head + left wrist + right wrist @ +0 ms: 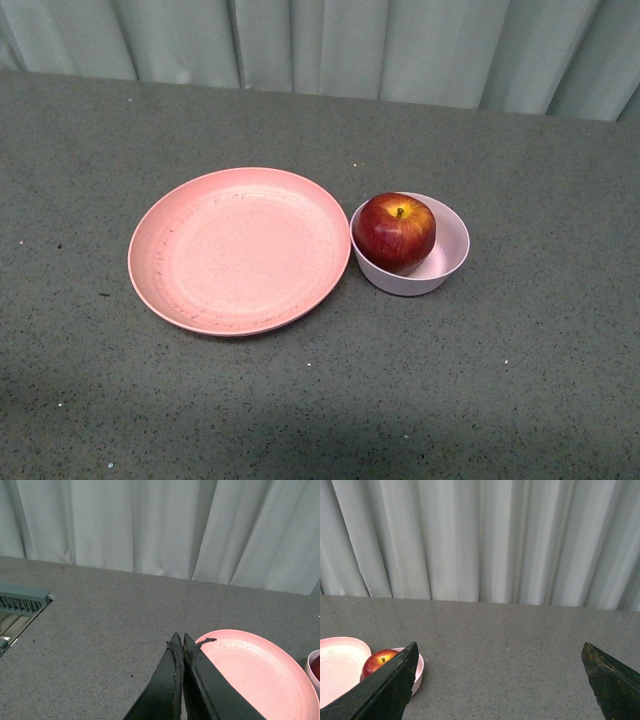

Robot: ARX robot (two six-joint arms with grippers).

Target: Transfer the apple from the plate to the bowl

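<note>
On the grey speckled tabletop [520, 400], working across from the left, we've got the salmon-pink plate [200, 290] sitting bare, nothing on it, and just beside its right edge, close enough that rims look to be touching or nearly so, the pale pink bowl [452, 250] with the dark-red apple [394, 230] resting inside, stem up, leaning toward the plate side. Judging from that, the transfer looks complete! Neither arm shows in the front view. Over on the left wrist camera, the left gripper [179, 641] has its jaws pressed together, empty, hovering near the plate's rim. The right gripper [499, 655] has its jaws spread wide, nothing between them, with bowl and apple off past one fingertip [395, 680]. So where's the danger now? That bowl is only just wider than the fruit, and the apple stands well above its rim, so a careless sweep from either arm could clip it, tip the bowl, or roll the apple out. A nudge to the plate might also shove the neighbouring bowl.
</note>
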